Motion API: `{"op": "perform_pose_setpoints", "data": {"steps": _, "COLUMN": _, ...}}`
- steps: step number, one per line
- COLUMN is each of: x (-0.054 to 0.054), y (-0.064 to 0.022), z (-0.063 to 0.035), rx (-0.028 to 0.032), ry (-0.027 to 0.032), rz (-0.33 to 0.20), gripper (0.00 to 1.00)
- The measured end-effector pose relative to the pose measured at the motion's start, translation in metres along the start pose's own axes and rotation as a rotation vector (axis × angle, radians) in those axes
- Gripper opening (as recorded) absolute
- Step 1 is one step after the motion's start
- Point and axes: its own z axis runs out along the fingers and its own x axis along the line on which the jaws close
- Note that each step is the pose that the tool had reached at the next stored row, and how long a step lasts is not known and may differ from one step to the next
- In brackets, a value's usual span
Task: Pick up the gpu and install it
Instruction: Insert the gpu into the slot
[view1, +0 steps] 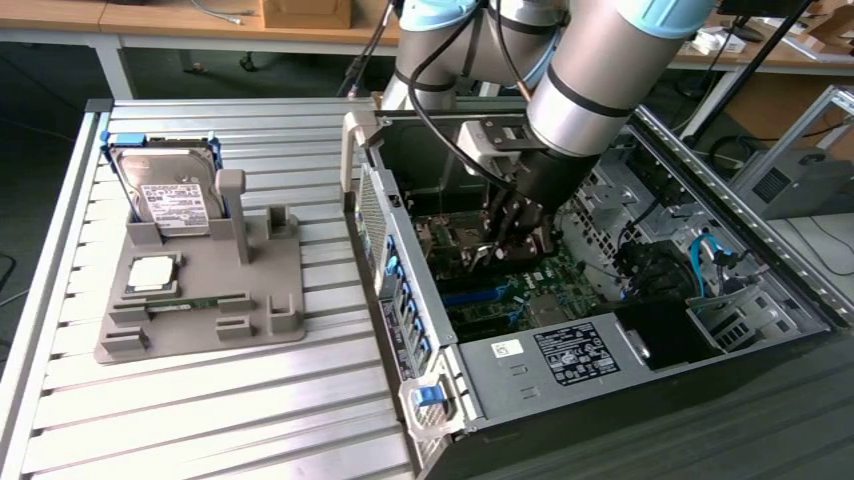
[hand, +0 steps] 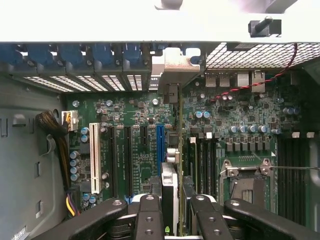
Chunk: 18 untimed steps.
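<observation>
My fingers clamp the gpu edge-on over the motherboard, just beside the blue slot; if its edge is misaligned, pressing could bend it or scrape nearby parts

A ribbed metal desk spans the lower left of the frame, with a grey plastic holder at left and an open computer case at centre-right.
</observation>
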Motion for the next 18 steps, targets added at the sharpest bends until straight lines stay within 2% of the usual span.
{"op": "perform_pose_setpoints", "data": {"steps": 18, "x": 0.0027, "y": -0.0005, "z": 0.0076, "rx": 0.0, "ry": 0.0001, "rz": 0.0, "gripper": 0.27}}
